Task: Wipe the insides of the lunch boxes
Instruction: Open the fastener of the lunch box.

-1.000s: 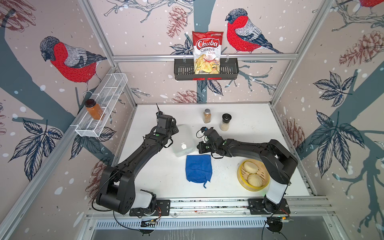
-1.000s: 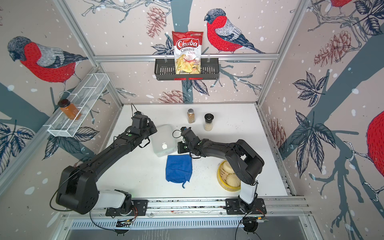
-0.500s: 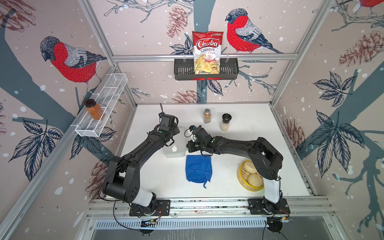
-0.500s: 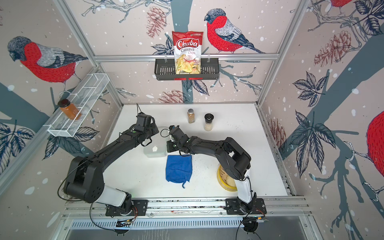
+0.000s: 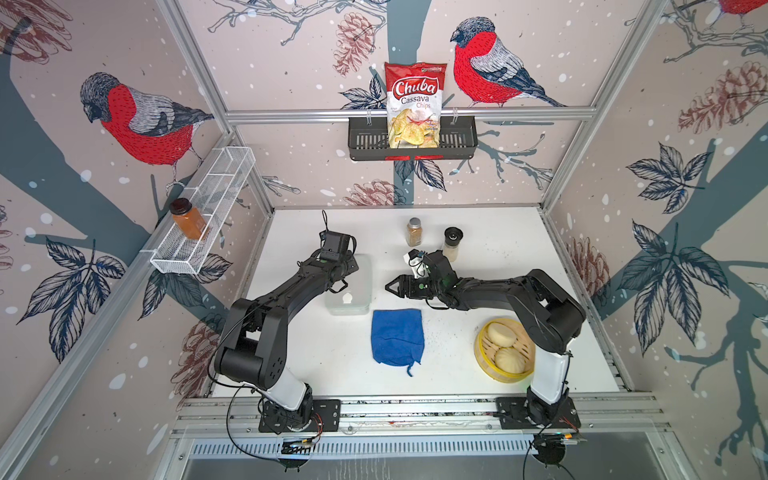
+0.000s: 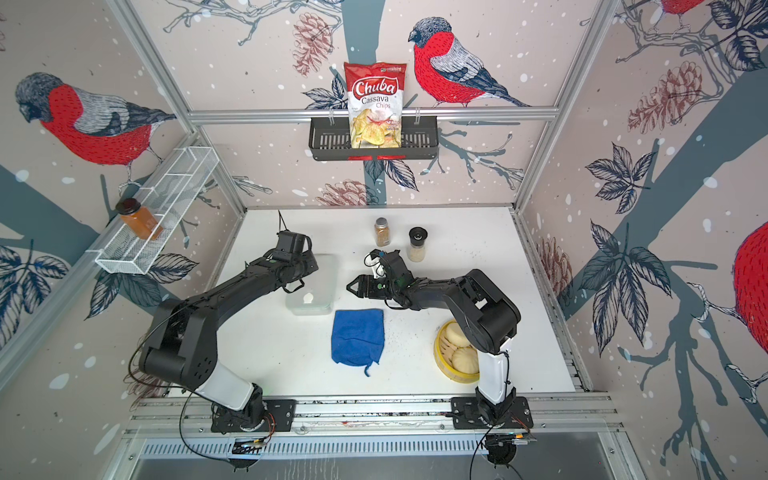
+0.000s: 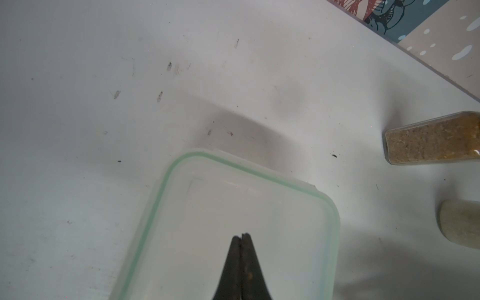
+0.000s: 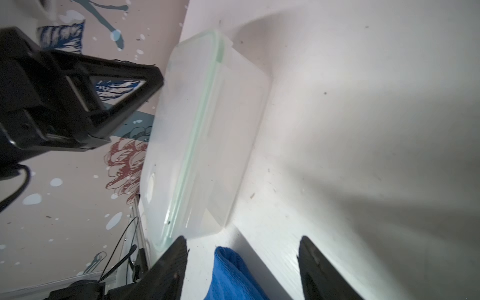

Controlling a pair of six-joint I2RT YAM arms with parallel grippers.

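The lunch boxes [image 5: 350, 279] sit stacked left of the table's centre in both top views [image 6: 316, 277]. They are clear, and the upper piece has a pale green rim [image 7: 166, 187] and a white spot [image 5: 347, 297]. My left gripper [image 7: 241, 235] is shut with nothing in it, its tips just above the upper piece. My right gripper [image 5: 387, 286] is open and empty, just to the right of the boxes [image 8: 207, 124], apart from them. A blue cloth [image 5: 397, 337] lies flat in front of it, and shows between the open fingers in the right wrist view [image 8: 228, 272].
A brown spice jar [image 5: 414, 232] and a black-capped shaker [image 5: 451, 243] stand behind the right gripper. A yellow bamboo steamer [image 5: 482, 353] with buns sits at the front right under the right arm. A wire shelf [image 5: 208, 212] is on the left wall and a chips basket [image 5: 411, 141] on the back wall.
My right gripper pushed left against the boxes, then opened and drew back a little to the right. The boxes shifted slightly left. My left gripper stayed shut over them.
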